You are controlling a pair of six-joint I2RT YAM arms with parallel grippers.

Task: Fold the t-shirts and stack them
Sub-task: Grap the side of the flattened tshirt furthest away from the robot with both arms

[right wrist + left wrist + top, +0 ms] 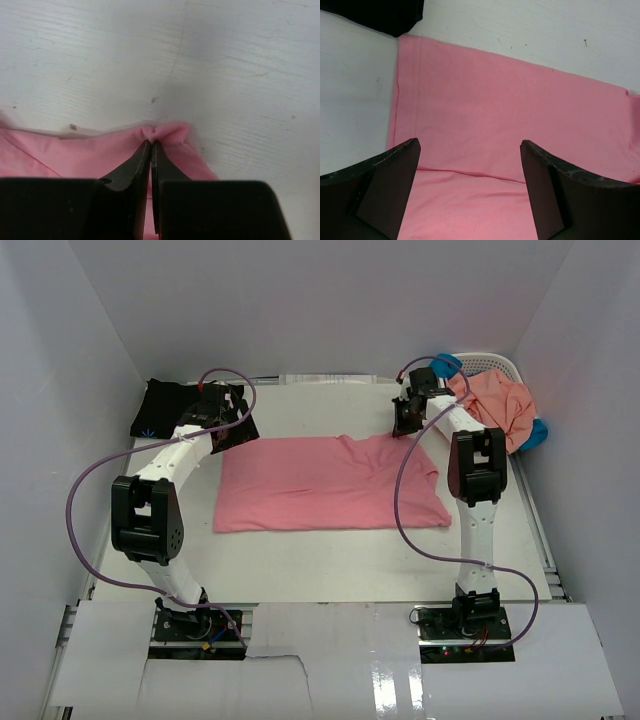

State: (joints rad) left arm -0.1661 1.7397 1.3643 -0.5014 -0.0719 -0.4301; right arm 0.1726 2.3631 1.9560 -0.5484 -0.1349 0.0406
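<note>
The right gripper (151,143) pinches the upper-right corner of the pink t-shirt (320,485); the left gripper (470,144) hangs wide open over the upper-left, keeping still.

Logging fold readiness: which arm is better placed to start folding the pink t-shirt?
Right. The right gripper is shut, pinching the far edge of the pink t-shirt. The left gripper hangs open above the cloth, gripping nothing, so it would first have to descend and close.
</note>
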